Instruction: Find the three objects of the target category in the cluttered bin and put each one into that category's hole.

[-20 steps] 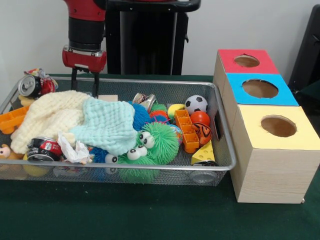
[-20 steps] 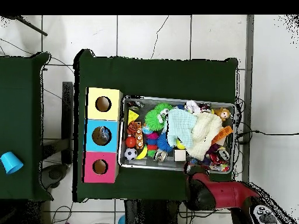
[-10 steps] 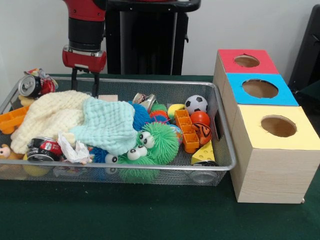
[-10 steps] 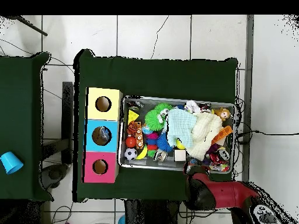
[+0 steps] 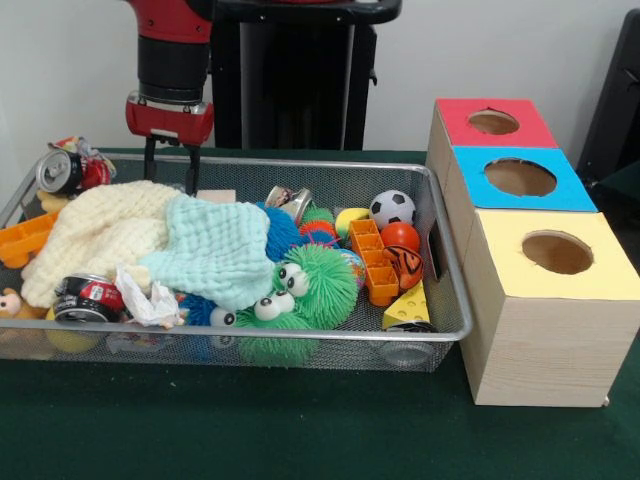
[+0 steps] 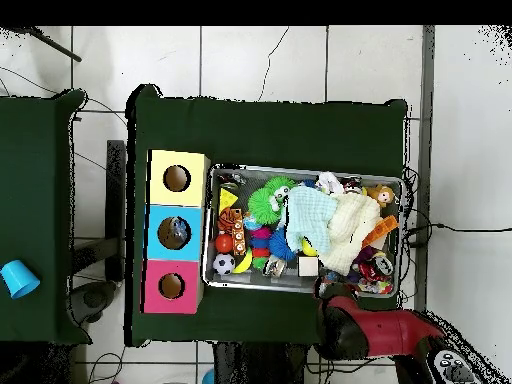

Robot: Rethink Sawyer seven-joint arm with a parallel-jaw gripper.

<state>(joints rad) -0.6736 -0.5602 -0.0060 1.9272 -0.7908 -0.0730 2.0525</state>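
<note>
The wire mesh bin (image 5: 440, 250) is crammed with clutter. A soccer ball (image 5: 392, 207), an orange ball (image 5: 400, 236) and a tiger-striped ball (image 5: 404, 266) lie at its right end beside an orange block (image 5: 372, 258) and a cheese wedge (image 5: 408, 306). Crushed cans lie at the far left (image 5: 60, 170), front left (image 5: 88, 298) and middle (image 5: 290, 199). My gripper (image 5: 169, 172) hangs open over the bin's far-left rim, behind the cream knit cloth (image 5: 95, 230), with nothing between its fingers. In the overhead view only the red arm (image 6: 352, 330) shows at the bin's (image 6: 306, 287) lower edge.
Three wooden boxes stand right of the bin, with a red (image 5: 494, 122), a blue (image 5: 520, 177) and a yellow (image 5: 556, 252) holed top. A mint cloth (image 5: 220, 250) covers the middle, and green fuzzy toys with eyes (image 5: 300, 290) lie in front. A blue cup (image 6: 14, 277) stands on a side table.
</note>
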